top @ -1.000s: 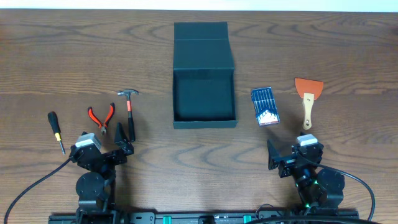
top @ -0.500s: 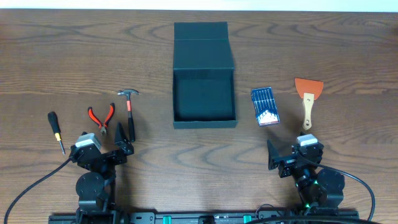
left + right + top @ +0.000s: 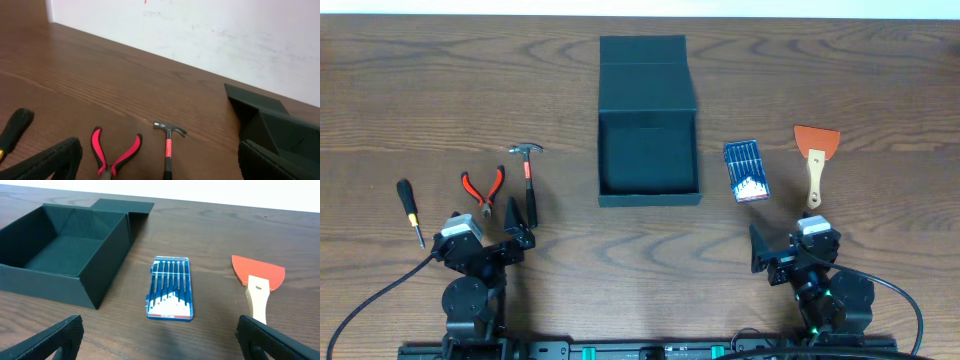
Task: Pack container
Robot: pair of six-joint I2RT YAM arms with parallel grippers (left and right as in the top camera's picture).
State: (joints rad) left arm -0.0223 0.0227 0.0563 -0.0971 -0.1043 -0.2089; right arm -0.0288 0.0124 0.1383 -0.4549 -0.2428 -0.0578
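Observation:
The dark teal-black container (image 3: pixel 648 190) stands open at the table's middle, its flap lid (image 3: pixel 643 62) laid back; its inside shows empty in the right wrist view (image 3: pixel 60 255). Left of it lie a small hammer (image 3: pixel 528 172), red-handled pliers (image 3: pixel 482 188) and a black-and-yellow screwdriver (image 3: pixel 410 208). Right of it lie a blue case of small screwdrivers (image 3: pixel 746 171) and an orange scraper with a wooden handle (image 3: pixel 815 158). My left gripper (image 3: pixel 518 218) is open and empty near the hammer's handle end. My right gripper (image 3: pixel 775 245) is open and empty, below the blue case.
The brown wooden table (image 3: pixel 440 90) runs to a white wall at the back. The arm bases sit at the front edge, left (image 3: pixel 470 300) and right (image 3: pixel 830 300).

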